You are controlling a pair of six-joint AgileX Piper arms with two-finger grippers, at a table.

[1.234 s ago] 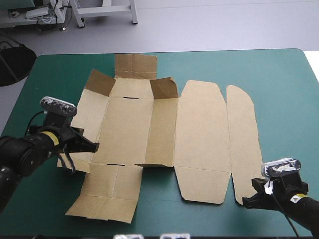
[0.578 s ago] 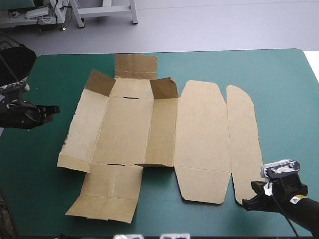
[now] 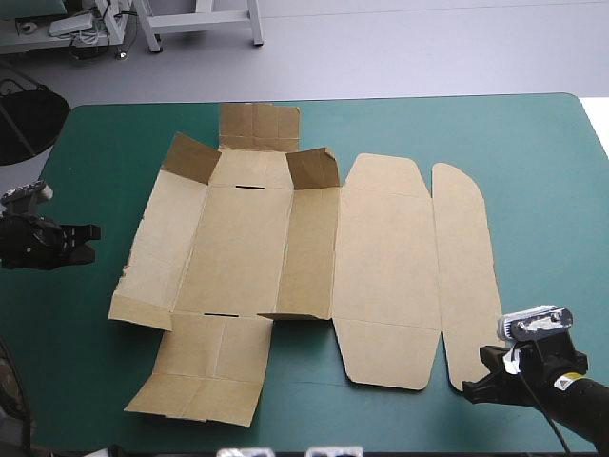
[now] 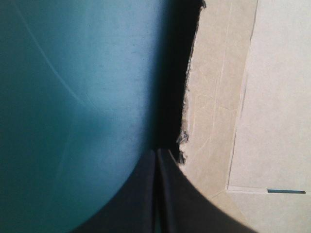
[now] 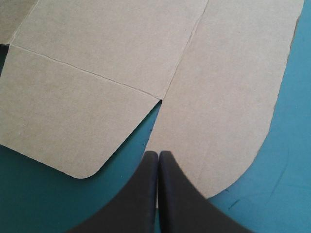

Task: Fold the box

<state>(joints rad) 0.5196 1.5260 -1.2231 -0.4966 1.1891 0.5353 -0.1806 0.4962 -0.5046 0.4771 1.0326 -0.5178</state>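
From the high view, the brown box (image 3: 285, 257) lies opened out on the teal-green cover (image 3: 533, 190), mostly flat, with two small flaps (image 3: 312, 168) standing up at its far end and the long rounded lid strip (image 3: 463, 267) on its right. The left gripper (image 3: 93, 232) sits near the table's left edge, apart from the box's left side. The right gripper (image 3: 467, 387) is by the near right corner, at the near end of the lid strip.

In the left wrist view, the black fingers (image 4: 170, 194) meet in one pointed arch, holding nothing. Their tip is just beside the box's ragged left edge (image 4: 187, 107).

In the right wrist view, the fingers (image 5: 141, 194) are likewise pressed together and empty. Their tip lies at the rounded end of the lid strip, beside the notch between strip and lid panel (image 5: 73, 116). Whether it touches the board cannot be told.
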